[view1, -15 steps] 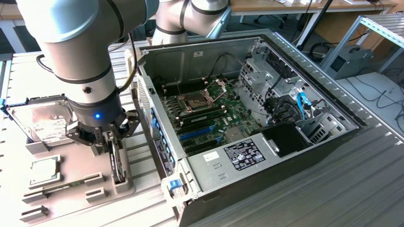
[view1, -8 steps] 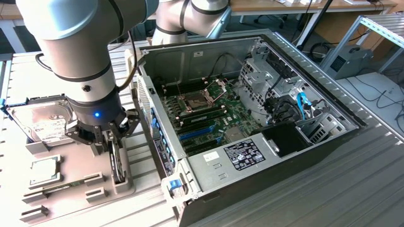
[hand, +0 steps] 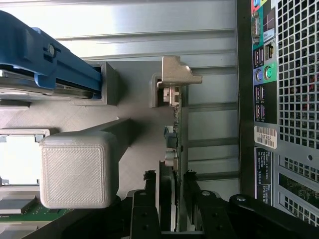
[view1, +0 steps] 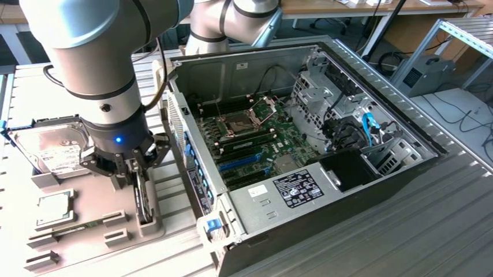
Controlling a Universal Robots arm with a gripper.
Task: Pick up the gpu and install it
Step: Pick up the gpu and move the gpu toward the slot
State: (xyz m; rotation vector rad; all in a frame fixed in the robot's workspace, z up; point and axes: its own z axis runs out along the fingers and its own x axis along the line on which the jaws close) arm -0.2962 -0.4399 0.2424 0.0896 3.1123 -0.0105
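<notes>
Straddling the thin, dark, upright gpu (hand: pixel 174 139), the black pincer (hand: pixel 169 175) stands partly open, holding nothing.

A ridged grey metal table (view1: pixel 439 231) carries the open computer case (view1: pixel 308 242), and even light glints on the table's ribs. A wooden desk (view1: pixel 339 8) runs behind the case. To the exterior view's right of the case stand an aluminium frame (view1: pixel 462 32), a grey box (view1: pixel 422 72), and loose black cables (view1: pixel 466 118) on a pale surface.
</notes>
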